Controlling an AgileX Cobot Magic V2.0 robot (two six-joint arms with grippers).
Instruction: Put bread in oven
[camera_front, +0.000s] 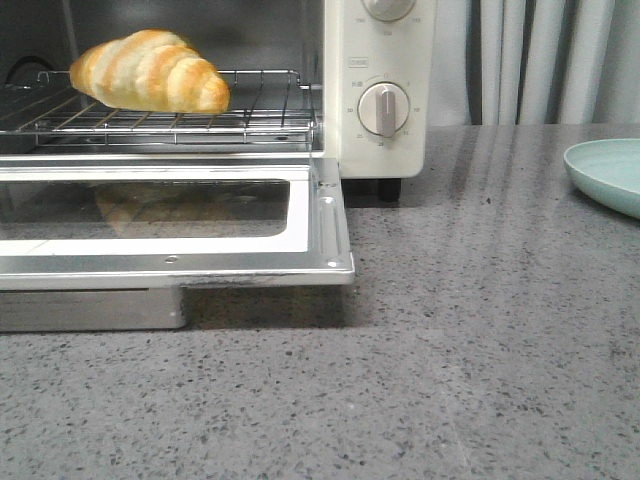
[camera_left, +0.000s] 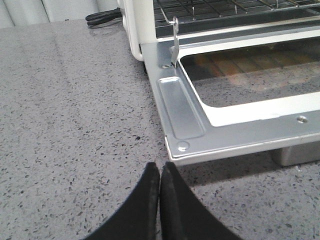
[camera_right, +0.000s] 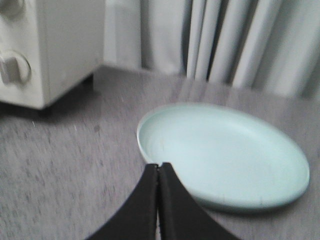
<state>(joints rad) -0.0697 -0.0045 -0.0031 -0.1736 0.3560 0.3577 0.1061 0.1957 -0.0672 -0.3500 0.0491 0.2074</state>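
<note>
The bread (camera_front: 150, 72), a golden-brown croissant with cream stripes, lies on the wire rack (camera_front: 270, 105) inside the cream-white oven (camera_front: 380, 80). The oven's glass door (camera_front: 200, 255) is folded down flat and open; it also shows in the left wrist view (camera_left: 185, 120). My left gripper (camera_left: 159, 166) is shut and empty, just off the door's front left corner above the counter. My right gripper (camera_right: 158, 166) is shut and empty at the near rim of the pale green plate (camera_right: 225, 150). Neither gripper shows in the front view.
The speckled grey counter (camera_front: 480, 350) runs across the front. The plate (camera_front: 610, 172) sits at the right edge. Grey curtains (camera_front: 540, 60) hang behind. A black cable (camera_left: 102, 17) lies behind the oven's left side. The oven's knob (camera_front: 383, 108) faces front.
</note>
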